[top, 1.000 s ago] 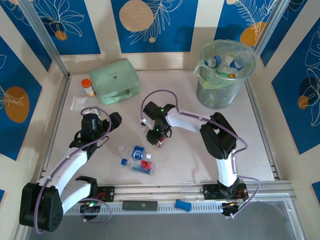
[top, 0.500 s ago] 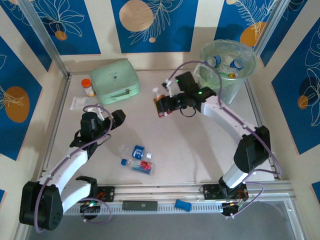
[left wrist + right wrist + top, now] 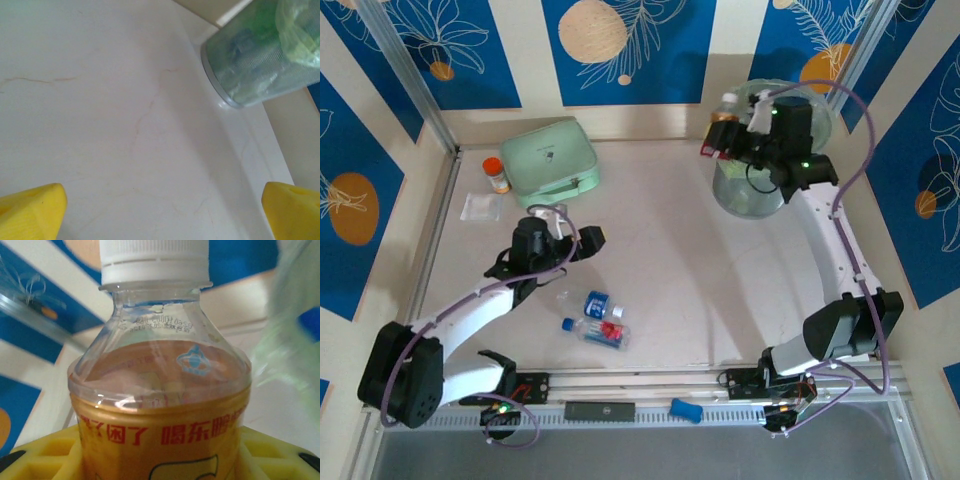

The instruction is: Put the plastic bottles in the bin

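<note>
progress: partway | right end effector (image 3: 725, 128) pinching orange-labelled bottle (image 3: 160, 390) at rim of bin (image 3: 752, 200), 2 o'clock, not yet released | left end effector (image 3: 162, 207) spread above surface (image 3: 700, 290) | two bottles (image 3: 592, 305) at 7 o'clock to go

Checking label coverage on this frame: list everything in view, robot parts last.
held bottle: 1, clear, orange label, white cap, at the bin's left rim
loose bottles: 2, clear, one blue label, one red, lying side by side, near-centre of table
bin: 1, pale grey-green, far right
zip case: 1, mint green, far left
jar: 1, orange cap, left of case
packet: 1, clear, just nearer than the jar
blue object: 1, near edge
left gripper: open, beyond loose bottles
right gripper: shut on held bottle
</note>
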You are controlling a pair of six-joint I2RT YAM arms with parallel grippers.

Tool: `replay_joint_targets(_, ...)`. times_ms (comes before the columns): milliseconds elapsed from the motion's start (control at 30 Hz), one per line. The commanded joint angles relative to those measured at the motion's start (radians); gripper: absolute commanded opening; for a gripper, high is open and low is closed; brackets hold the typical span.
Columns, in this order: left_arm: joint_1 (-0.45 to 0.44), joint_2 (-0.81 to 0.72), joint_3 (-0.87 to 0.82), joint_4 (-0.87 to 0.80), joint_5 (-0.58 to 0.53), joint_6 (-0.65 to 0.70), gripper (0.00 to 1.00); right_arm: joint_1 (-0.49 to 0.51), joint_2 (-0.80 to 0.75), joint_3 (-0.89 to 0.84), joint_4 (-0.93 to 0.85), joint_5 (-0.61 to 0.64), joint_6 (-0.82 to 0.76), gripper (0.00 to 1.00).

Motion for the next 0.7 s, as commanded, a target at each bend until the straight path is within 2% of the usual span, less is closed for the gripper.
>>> replay_joint_targets(0, -0.037, 0.055, 0.054, 0.036, 0.027, 0.044, 1.0, -0.06, -0.018, 0.051, 0.068, 0.054, 0.054, 0.42)
replay_joint_targets(200, -0.066, 0.084, 0.077, 0.041, 0.023, 0.041, 1.0, -0.147, 0.079, 0.15, 0.096, 0.13, 0.096, 0.42)
replay_joint_targets(333, -0.074, 0.089, 0.083, 0.011, 0.003, 0.068, 1.0, -0.187, 0.16, 0.199, 0.107, 0.125, 0.133, 0.42)
replay_joint_targets(667, -0.086, 0.139, 0.104, 0.031, -0.013, 0.055, 1.0, -0.202, 0.338, 0.357, 0.022, 0.089, 0.163, 0.44)
